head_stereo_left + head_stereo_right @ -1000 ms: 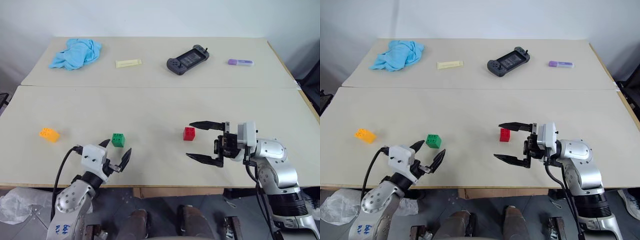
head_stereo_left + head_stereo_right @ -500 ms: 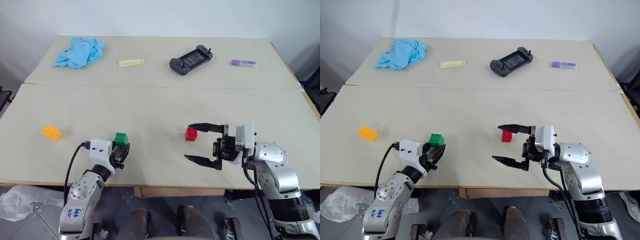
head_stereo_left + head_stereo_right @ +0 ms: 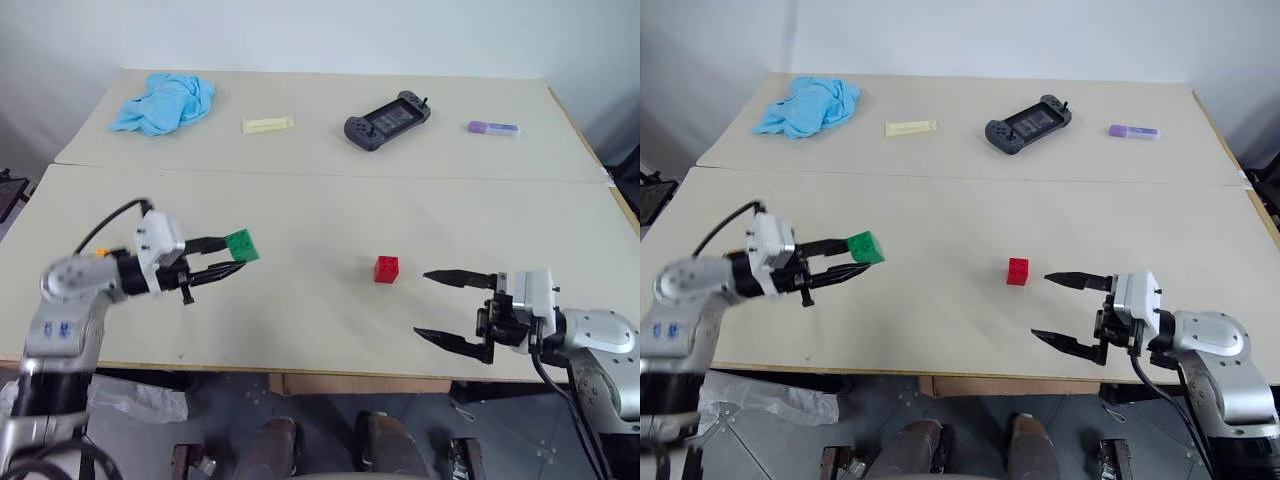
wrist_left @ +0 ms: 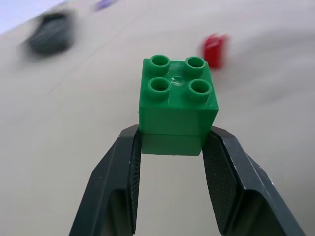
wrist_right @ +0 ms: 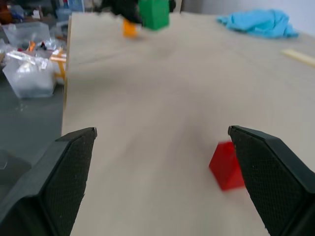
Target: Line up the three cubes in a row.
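Left pincer clamped on small green studded plastic cube, held clear above beige worktop. Right pincer spread apart, near small red studded cube resting mid-worktop.

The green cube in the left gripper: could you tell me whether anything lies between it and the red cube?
Nothing visible does: bare tabletop separates the green cube from the red cube.

Far table: blue cloth, pale yellow bar, black game controller, purple stick
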Tool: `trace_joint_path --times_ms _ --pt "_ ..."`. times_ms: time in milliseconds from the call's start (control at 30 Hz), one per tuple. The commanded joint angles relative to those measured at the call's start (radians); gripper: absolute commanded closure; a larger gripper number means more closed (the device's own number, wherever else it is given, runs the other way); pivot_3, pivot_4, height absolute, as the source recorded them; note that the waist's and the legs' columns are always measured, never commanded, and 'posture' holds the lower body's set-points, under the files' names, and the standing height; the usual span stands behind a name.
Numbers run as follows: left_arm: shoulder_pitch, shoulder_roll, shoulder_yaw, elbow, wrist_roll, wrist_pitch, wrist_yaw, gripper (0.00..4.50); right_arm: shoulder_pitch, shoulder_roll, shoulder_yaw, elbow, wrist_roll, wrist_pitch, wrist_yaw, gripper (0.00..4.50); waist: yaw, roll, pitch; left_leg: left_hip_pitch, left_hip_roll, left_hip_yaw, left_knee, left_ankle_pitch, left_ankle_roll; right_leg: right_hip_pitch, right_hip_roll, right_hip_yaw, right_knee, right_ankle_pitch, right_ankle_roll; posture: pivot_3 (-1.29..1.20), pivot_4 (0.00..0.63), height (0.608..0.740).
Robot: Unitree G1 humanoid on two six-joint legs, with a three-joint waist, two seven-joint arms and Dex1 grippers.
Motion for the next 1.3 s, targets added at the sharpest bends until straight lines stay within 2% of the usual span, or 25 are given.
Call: trace_joint_path --times_ms 33,167,200,267,367,533,900,1133,1233,1300 --pt "-0.134 -0.066 -0.126 0.179 0.076 -0.083 -0.124 3.04 0.021 0.006 -0.056 -0.017 -0.007 -0.037 -0.034 0.00 0.000 0.000 0.000 0.000 0.000 0.001 0.000 0.000 0.001 0.000 0.000 -0.001 0.001 0.000 0.001 0.00 0.150 0.740" --pt "-0.248 -0.178 -0.228 0.411 0.168 -0.166 -0.182 3.04 0.046 0.028 -0.068 -0.047 -0.015 -0.051 -0.081 0.00 -0.011 -0.001 0.001 0.000 0.000 0.005 0.000 0.000 0.002 -0.001 0.007 -0.001 0.002 0.001 0.002 0.00 0.150 0.740" --pt "-0.273 -0.204 -0.252 0.497 0.213 -0.239 -0.167 3.04 0.058 0.037 -0.070 -0.067 -0.011 -0.046 -0.098 0.00 -0.011 -0.001 0.001 -0.001 0.001 0.005 0.000 0.000 0.002 -0.002 0.007 0.000 0.002 0.001 0.002 0.00 0.150 0.740" --pt "-0.329 -0.271 -0.253 0.671 0.256 -0.326 -0.101 3.04 0.081 0.052 -0.072 -0.114 -0.004 -0.036 -0.131 0.00 -0.009 -0.002 0.001 -0.001 0.002 0.006 0.001 0.000 0.002 -0.003 0.008 0.000 0.002 0.001 0.002 0.00 0.150 0.740" --pt "-0.384 -0.325 -0.232 0.812 0.280 -0.392 -0.049 3.04 0.095 0.058 -0.075 -0.147 0.000 -0.026 -0.156 0.00 -0.002 -0.004 0.002 -0.002 0.002 0.005 0.003 0.001 0.002 -0.003 0.009 0.000 0.003 0.001 0.003 0.00 0.150 0.740" --pt "-0.411 -0.366 -0.250 0.932 0.349 -0.522 -0.035 3.04 0.115 0.059 -0.075 -0.154 -0.010 -0.031 -0.171 0.00 0.000 -0.005 0.003 -0.004 0.002 0.005 0.007 0.000 0.003 -0.003 0.009 0.000 0.003 0.002 0.004 0.00 0.150 0.740" --pt "-0.483 -0.398 -0.203 1.054 0.379 -0.517 -0.008 3.04 0.159 0.074 -0.032 -0.202 -0.002 -0.018 -0.190 0.00 0.003 -0.005 0.003 -0.004 0.000 0.004 0.013 -0.002 0.005 -0.001 0.008 0.001 0.006 0.003 0.005 0.00 0.150 0.740" --pt "-0.507 -0.411 -0.181 1.065 0.389 -0.534 -0.010 0.79 0.155 0.071 -0.003 -0.209 0.006 -0.006 -0.189 0.00 0.001 -0.005 0.003 -0.005 0.001 0.004 0.013 -0.002 0.005 -0.002 0.008 0.001 0.006 0.003 0.005 0.00 0.150 0.740" --pt "-0.492 -0.385 -0.154 1.019 0.361 -0.558 -0.046 0.02 0.145 0.069 0.010 -0.207 0.010 -0.003 -0.179 0.00 0.000 -0.005 0.003 -0.005 0.001 0.004 0.013 -0.002 0.005 -0.002 0.008 0.001 0.006 0.003 0.005 0.00 0.150 0.740" --pt "-0.457 -0.346 -0.129 0.950 0.330 -0.570 -0.088 0.02 0.125 0.068 0.023 -0.198 0.012 -0.002 -0.167 0.00 -0.004 -0.005 0.003 -0.005 0.001 0.004 0.013 -0.002 0.005 -0.003 0.008 0.001 0.006 0.003 0.005 0.00 0.150 0.740"
